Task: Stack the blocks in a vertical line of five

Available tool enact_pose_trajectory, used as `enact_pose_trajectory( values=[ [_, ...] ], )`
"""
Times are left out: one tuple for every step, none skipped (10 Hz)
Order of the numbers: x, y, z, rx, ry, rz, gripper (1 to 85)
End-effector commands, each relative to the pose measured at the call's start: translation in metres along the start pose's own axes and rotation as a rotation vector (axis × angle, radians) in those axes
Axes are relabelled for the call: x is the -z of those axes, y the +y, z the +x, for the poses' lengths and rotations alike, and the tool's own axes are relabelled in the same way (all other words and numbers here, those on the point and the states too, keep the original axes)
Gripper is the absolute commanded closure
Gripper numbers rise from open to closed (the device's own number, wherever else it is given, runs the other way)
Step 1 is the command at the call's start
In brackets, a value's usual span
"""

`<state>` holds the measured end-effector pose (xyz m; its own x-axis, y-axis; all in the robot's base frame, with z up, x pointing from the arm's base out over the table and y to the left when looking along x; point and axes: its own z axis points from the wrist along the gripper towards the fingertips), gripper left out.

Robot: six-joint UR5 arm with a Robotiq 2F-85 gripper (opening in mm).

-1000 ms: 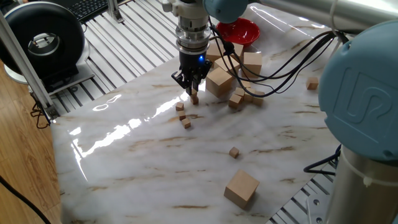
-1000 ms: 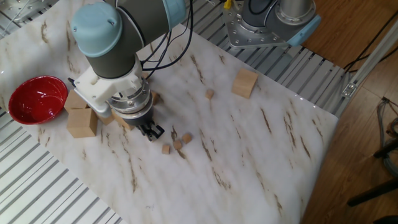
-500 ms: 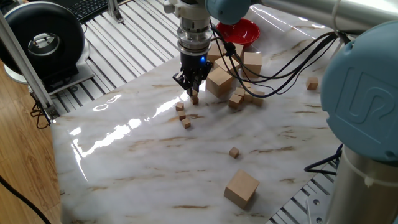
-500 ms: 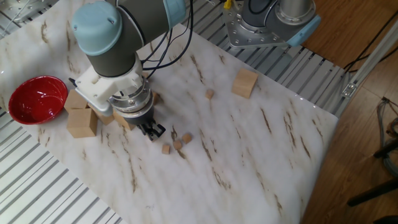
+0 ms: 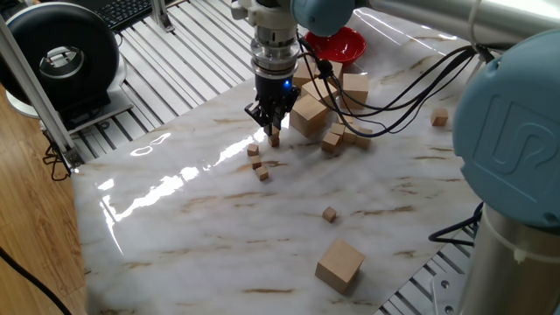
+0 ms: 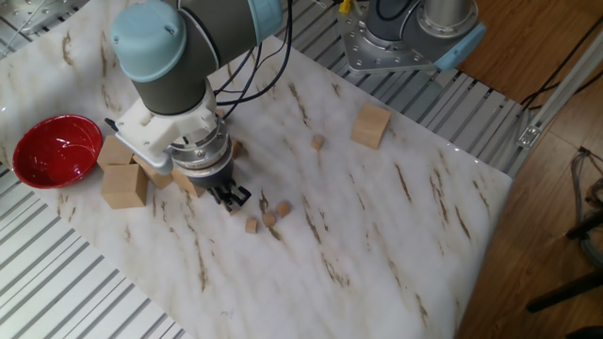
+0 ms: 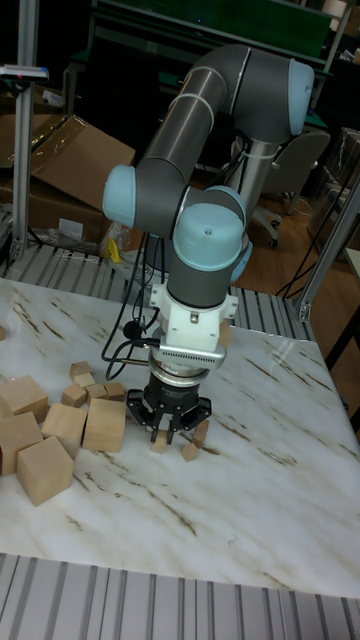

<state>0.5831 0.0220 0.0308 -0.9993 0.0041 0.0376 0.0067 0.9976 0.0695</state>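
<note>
Several tiny light-wood blocks lie on the marble table (image 5: 192, 254). My gripper (image 5: 273, 131) points straight down with its narrow fingers closed on one block (image 5: 274, 140), held on top of another small block. Three more blocks (image 5: 253, 150) (image 5: 256, 163) (image 5: 262, 174) lie in a loose row just in front of it. In the other fixed view they are blocks (image 6: 252, 225) (image 6: 269, 218) (image 6: 284, 207), and the gripper (image 6: 235, 199) hides the held block. A lone block (image 5: 329, 213) lies farther out. The tall view shows the gripper (image 7: 172, 432) with small blocks (image 7: 190, 450) beside it.
Larger wooden cubes (image 5: 310, 115) are piled just behind the gripper, close to its cables. A red bowl (image 5: 339, 42) stands behind them. One large cube (image 5: 339, 264) sits near the front edge, and a medium cube (image 5: 439, 116) far right. A grooved metal bed (image 5: 175, 61) borders the table.
The arm has hardly moved. The gripper stays low on the same block, and the loose blocks have not moved.
</note>
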Motion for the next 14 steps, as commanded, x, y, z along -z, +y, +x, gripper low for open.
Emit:
enact_pose_trajectory(
  values=[
    [0.0011, 0.0018, 0.0, -0.002, 0.0, -0.012, 82.0],
    [0.001, 0.0016, 0.0002, 0.005, 0.0, -0.012, 81.3],
    [0.0008, 0.0017, 0.0006, 0.008, 0.0, -0.014, 80.7],
    [0.0003, 0.0027, 0.0008, 0.011, 0.0, -0.019, 79.7],
    [0.0003, 0.0043, 0.0012, 0.01, 0.002, -0.025, 78.7],
    [0.0005, 0.0041, 0.0012, 0.013, 0.002, -0.025, 78.3],
    [0.0013, 0.0035, 0.0024, 0.019, 0.008, -0.026, 77.0],
    [0.002, 0.0027, 0.0045, 0.028, 0.017, -0.028, 75.7],
    [0.0016, 0.0004, 0.0044, 0.034, 0.017, -0.019, 75.0],
    [0.0011, 0.0007, 0.0045, 0.034, 0.017, -0.019, 75.0],
    [0.0009, 0.0008, 0.0041, 0.035, 0.015, -0.019, 75.0],
    [0.0008, 0.0004, 0.0037, 0.035, 0.014, -0.017, 75.0],
    [0.0006, 0.0, 0.0037, 0.038, 0.014, -0.016, 74.7],
    [0.0005, 0.0, 0.0037, 0.04, 0.014, -0.016, 74.3]
  ],
)
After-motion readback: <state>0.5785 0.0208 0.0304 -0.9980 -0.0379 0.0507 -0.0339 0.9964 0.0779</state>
